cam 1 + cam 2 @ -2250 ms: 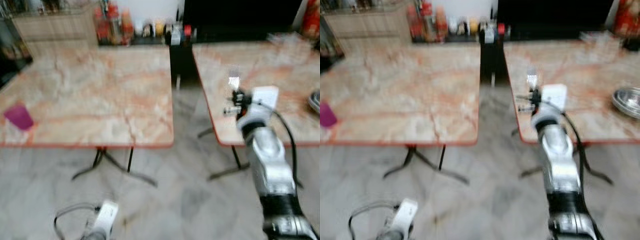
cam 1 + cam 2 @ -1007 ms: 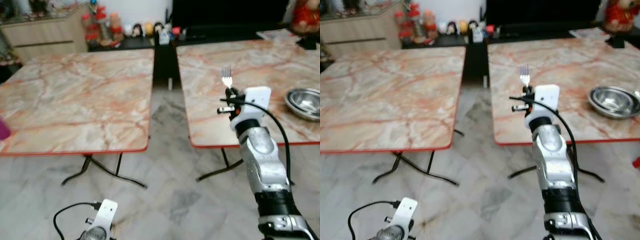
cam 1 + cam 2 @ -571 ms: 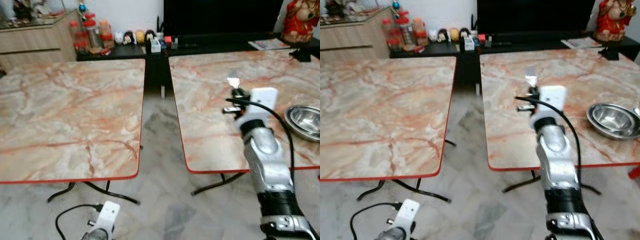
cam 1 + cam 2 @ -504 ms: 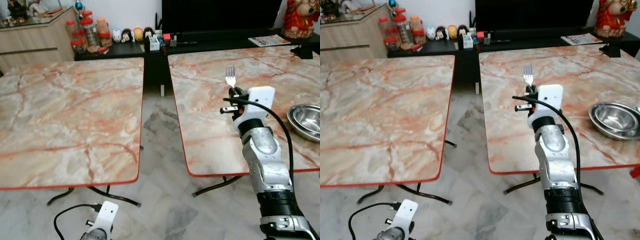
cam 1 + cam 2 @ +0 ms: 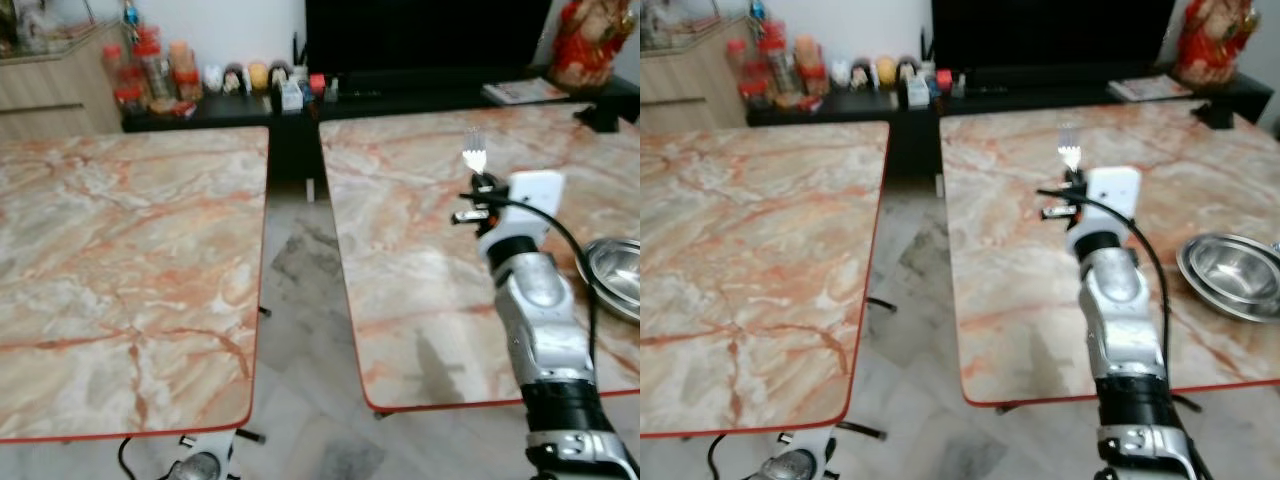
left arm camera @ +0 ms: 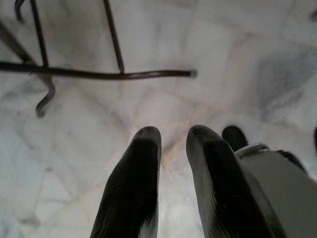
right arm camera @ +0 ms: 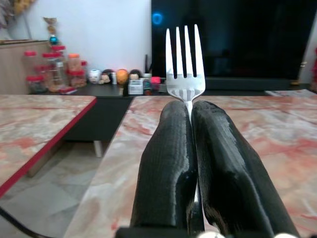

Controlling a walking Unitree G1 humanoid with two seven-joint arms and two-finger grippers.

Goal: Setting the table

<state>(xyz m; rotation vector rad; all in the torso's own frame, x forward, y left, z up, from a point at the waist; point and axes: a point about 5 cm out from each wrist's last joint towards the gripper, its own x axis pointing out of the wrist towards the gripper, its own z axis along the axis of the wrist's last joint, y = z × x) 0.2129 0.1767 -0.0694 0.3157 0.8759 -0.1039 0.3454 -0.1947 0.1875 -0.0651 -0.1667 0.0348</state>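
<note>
Right end effector (image 7: 190, 124) is pinching the silver metal fork (image 7: 184, 64) upright by its thin neck over the right-hand marble-topped desk (image 5: 420, 250); it could be slipping or twisting loose during set-down, while the left end effector (image 6: 171, 148) is hanging slightly parted, empty.

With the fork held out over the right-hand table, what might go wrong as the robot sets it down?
The fork is pinched only by its handle between the right gripper fingers, tines up, so it may pivot or slip on release. The steel bowls sit just right of the arm; a wide arm swing could knock them.

I count two marble counters (image 5: 130, 250), one fork (image 7: 184, 64). Two steel bowls (image 5: 1230, 272), two pincers (image 6: 171, 163).
</note>
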